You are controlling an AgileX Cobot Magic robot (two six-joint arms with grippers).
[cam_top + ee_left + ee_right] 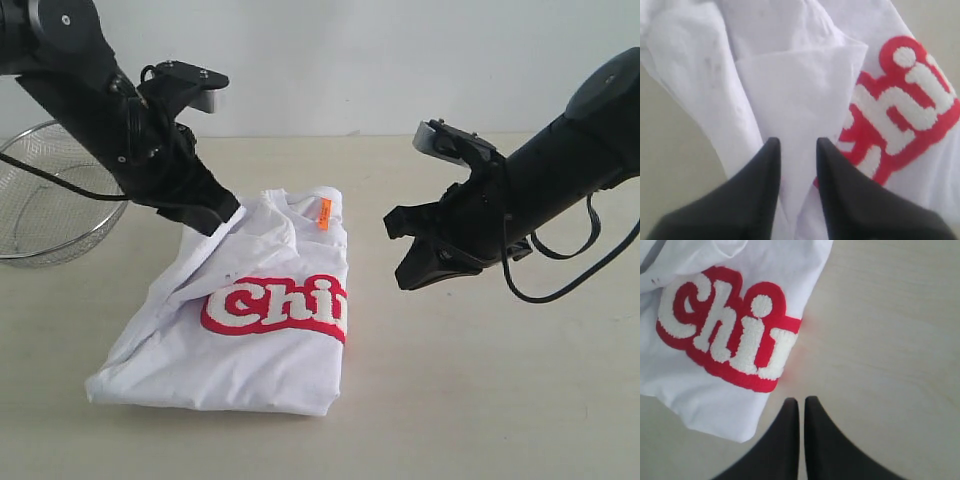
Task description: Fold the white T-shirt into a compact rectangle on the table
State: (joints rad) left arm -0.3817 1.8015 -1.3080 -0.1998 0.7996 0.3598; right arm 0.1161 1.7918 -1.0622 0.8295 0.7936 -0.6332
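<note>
T-shirt status: the white T-shirt (250, 350) lay mid-tabletop, a bit toward the left edge and well clear of the near and far edges. It was already a rough, multi-layer rectangle. The red lettering (275, 305) faced up and was cut off at the right fold line. The orange tag (324, 213) showed at the collar, on the side toward the far edge.

Left hand (797, 142): tips were well above the shirt's far-left corner, over a loose flap. The jaws stood parted with cloth visible in the gap, and the gap was wider than the fabric, so I read it as open, not pinching. My guess is it hovered there because that flap was the untidy bit; the layer puckered and lifted there.

Right hand (801, 401): closed and empty, hovering over bare tabletop (500, 400) just off the shirt's right fold edge. It looked parked clear so as not to drag the fold.

Edges: the right fold was straight and the near edge fairly clean. The left side was slanted and bulged.

Room: there was plenty of open surface to the right of and in front of the shirt. The wire-mesh bowl (50, 200) sat at the left edge, near the left arm and apart from the shirt, so any leftward sweep was tight.
</note>
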